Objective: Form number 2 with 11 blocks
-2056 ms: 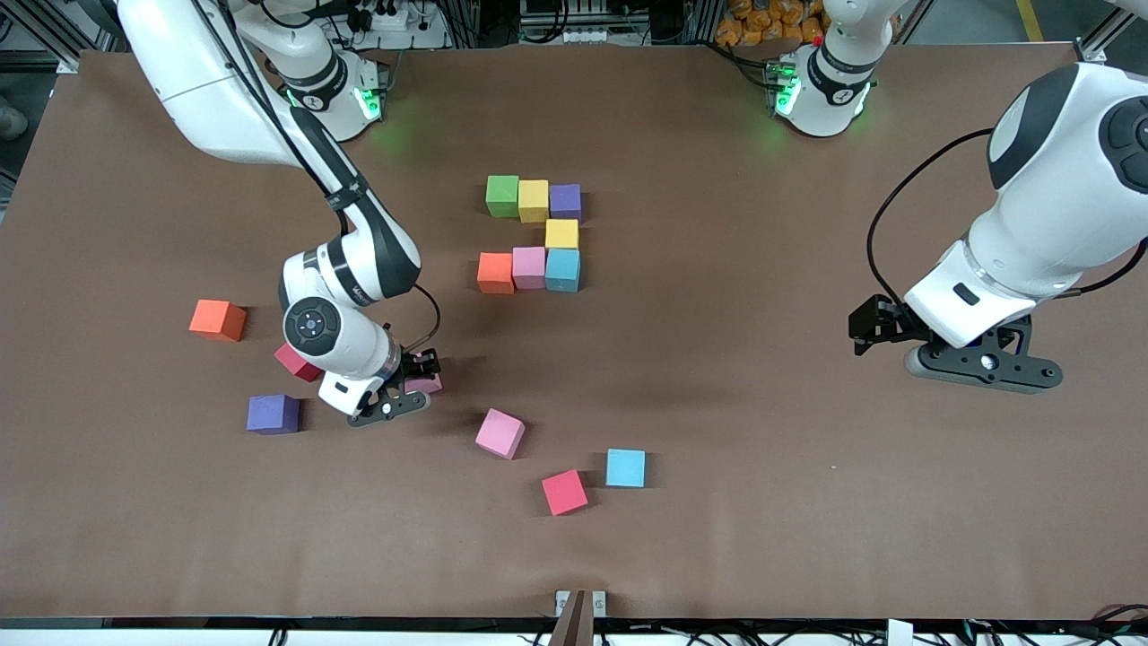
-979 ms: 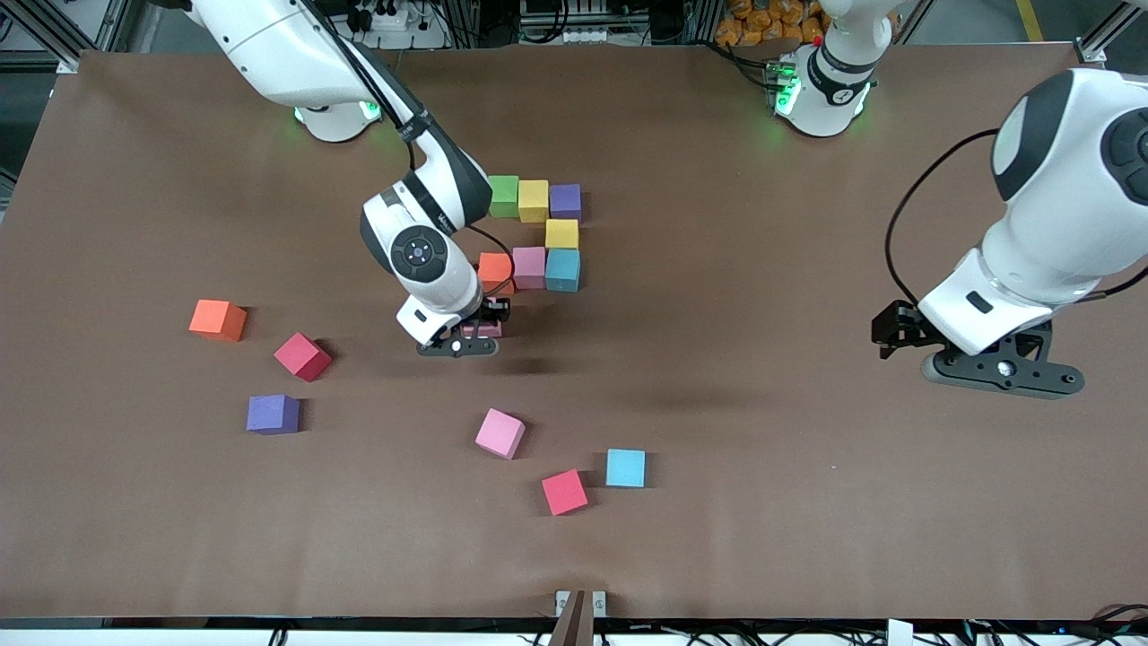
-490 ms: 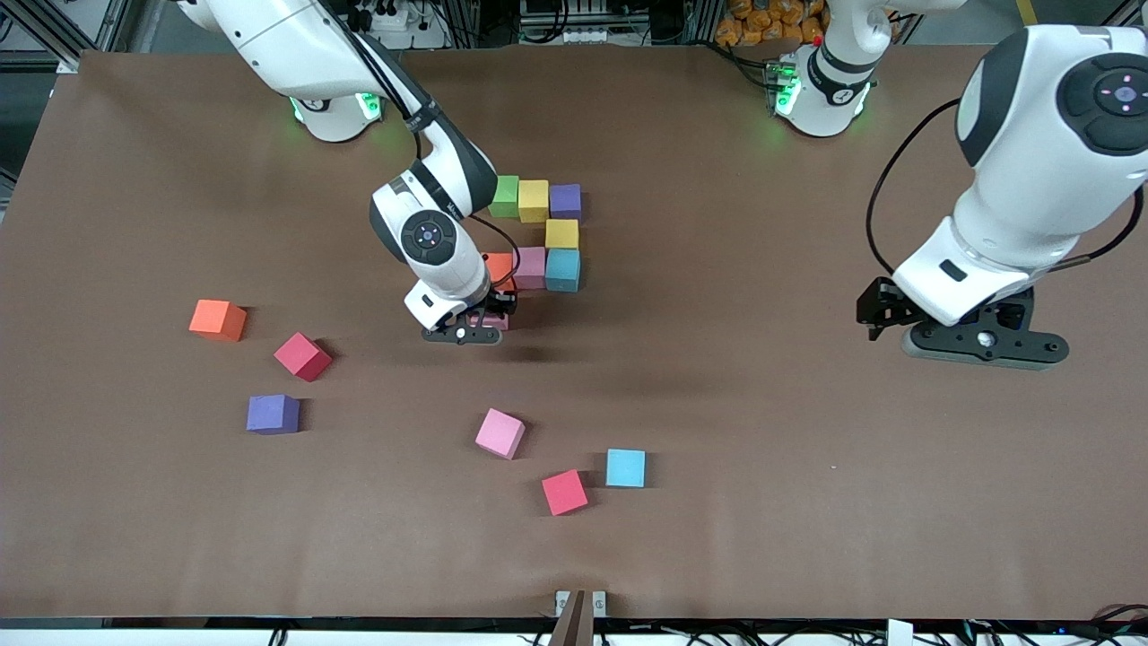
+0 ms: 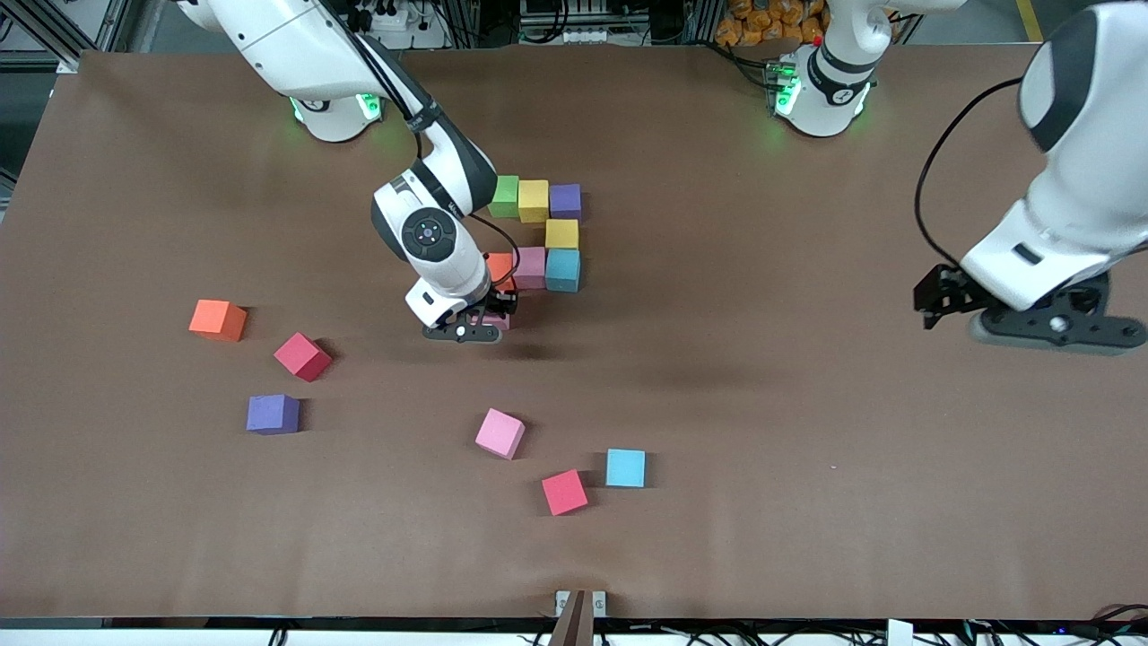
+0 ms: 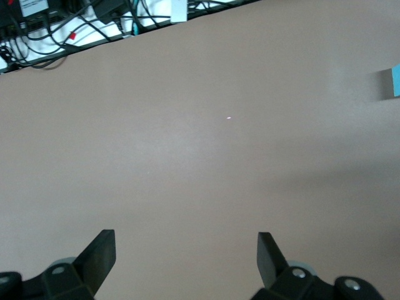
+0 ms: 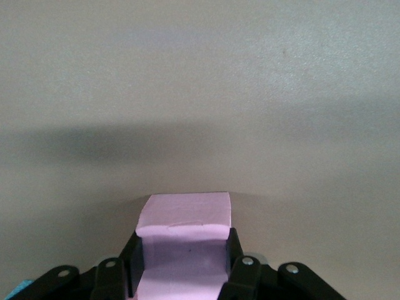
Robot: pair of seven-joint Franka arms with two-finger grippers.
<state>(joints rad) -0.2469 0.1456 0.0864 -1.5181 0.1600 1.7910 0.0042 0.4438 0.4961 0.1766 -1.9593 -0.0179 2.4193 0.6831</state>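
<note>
The right tool (image 4: 491, 316) grips a pink block (image 6: 184, 215) just in front of the orange block (image 4: 499, 266) in the unfinished number 2 (image 4: 536, 233). It should land square and flush. The left tool (image 5: 185, 256) waits, released, over bare surface (image 4: 762, 431).

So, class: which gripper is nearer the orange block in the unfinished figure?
Right. The right gripper, holding a pink block, is beside the orange block; the left gripper hangs open toward the left arm's end.

Right arm hides a small part of orange block (image 4: 499, 266); held pink block (image 6: 185, 240) cut by frame edge.
</note>
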